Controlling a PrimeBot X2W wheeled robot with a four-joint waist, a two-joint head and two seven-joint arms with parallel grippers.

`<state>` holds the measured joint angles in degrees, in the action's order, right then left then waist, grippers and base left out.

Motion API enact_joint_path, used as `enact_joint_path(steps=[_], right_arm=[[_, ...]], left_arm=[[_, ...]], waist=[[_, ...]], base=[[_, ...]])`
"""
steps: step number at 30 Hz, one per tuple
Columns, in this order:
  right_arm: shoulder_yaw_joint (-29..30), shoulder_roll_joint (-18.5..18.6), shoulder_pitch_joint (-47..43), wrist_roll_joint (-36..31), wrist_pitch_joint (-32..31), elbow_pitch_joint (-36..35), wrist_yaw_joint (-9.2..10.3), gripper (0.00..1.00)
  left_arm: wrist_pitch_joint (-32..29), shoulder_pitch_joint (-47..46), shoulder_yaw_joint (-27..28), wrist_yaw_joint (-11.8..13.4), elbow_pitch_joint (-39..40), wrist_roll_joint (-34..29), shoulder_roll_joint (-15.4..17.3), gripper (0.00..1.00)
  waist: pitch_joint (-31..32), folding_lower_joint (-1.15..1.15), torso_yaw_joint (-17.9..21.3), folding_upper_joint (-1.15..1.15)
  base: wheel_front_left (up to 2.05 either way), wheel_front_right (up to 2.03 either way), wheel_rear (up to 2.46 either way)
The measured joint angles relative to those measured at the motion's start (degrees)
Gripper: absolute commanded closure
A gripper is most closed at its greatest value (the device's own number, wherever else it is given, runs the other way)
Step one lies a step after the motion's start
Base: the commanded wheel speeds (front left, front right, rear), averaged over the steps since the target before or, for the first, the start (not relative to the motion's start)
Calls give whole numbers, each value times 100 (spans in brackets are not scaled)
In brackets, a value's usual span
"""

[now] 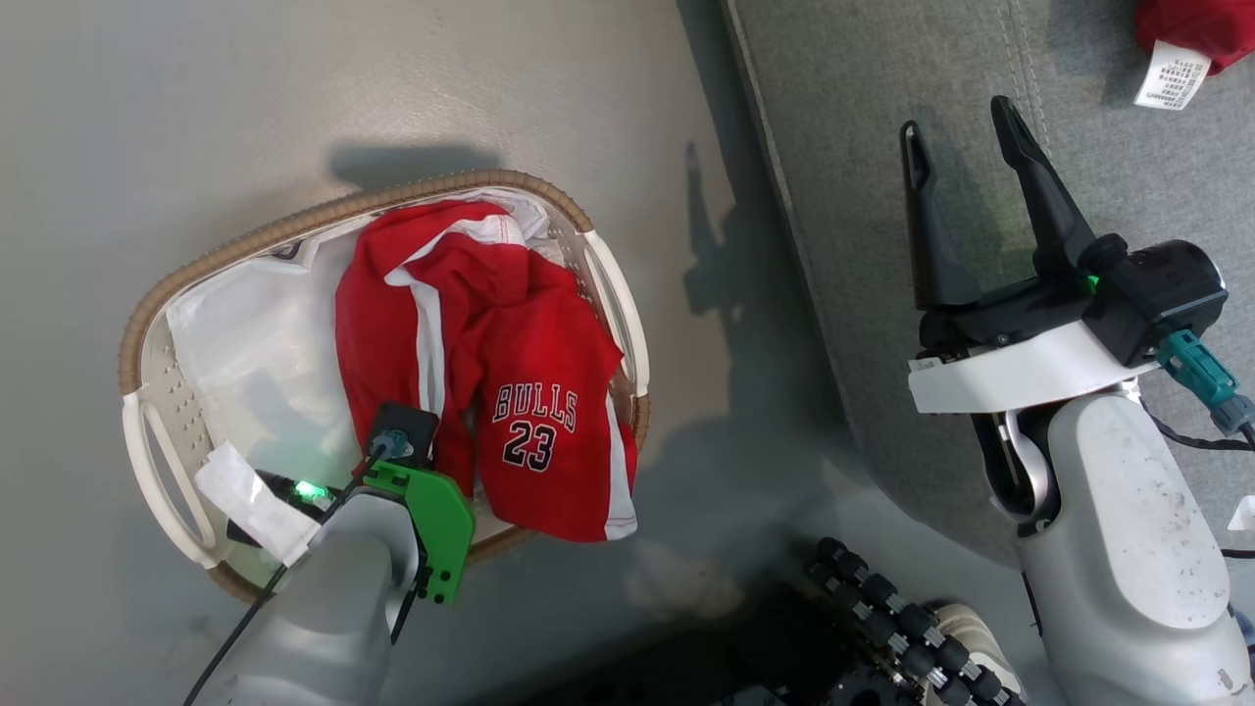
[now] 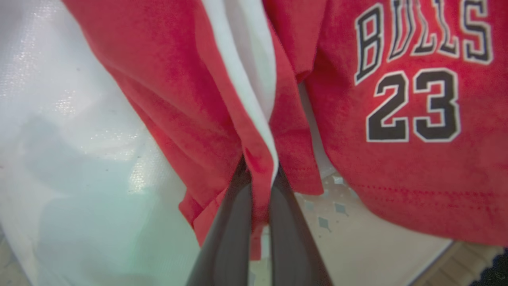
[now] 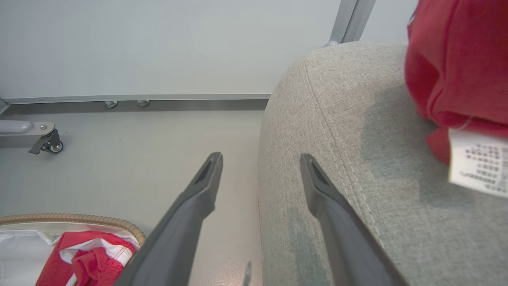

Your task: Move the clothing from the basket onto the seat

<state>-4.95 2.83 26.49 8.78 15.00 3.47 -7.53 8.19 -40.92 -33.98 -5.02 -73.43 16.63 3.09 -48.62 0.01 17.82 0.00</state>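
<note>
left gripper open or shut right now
Shut: the left gripper pinches a red fold of the clothing between its two fingers.

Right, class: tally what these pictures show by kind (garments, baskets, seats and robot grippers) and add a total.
Red garments: 2, the BULLS 23 garment in the basket, the tagged garment on the seat
Baskets: 1
Seats: 1
Grippers: 2, left gripper, right gripper
Total: 6

red BULLS 23 garment (image 1: 529, 412): crumpled in basket (image 1: 294, 224) | second red garment (image 1: 1191, 25): on seat (image 1: 882, 196)
</note>
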Motion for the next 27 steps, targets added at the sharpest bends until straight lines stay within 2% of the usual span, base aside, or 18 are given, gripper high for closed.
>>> enact_joint_path(steps=[9, 19, 24, 27], right_arm=[[21, -1, 7, 24, 0, 96, 0, 0], [71, -4, -53, -229, 0, 334, 0, 0], [158, -7, -218, -423, 0, 482, 0, 0], [232, -8, -348, -504, 0, 555, 0, 0]], left_arm=[[187, -9, -18, 31, -23, 85, 16, 100], [606, 116, -24, -87, 134, 290, -3, 100], [677, 375, 19, -130, 487, 410, -5, 100], [683, 606, 153, -136, 1031, 457, -4, 100]], waist=[[117, 0, -37, 0], [689, 0, -258, 0], [1117, 0, -416, 0], [1418, -1, -517, 0]], base=[[0, 0, 0], [0, 0, 0], [0, 0, 0], [0, 0, 0]])
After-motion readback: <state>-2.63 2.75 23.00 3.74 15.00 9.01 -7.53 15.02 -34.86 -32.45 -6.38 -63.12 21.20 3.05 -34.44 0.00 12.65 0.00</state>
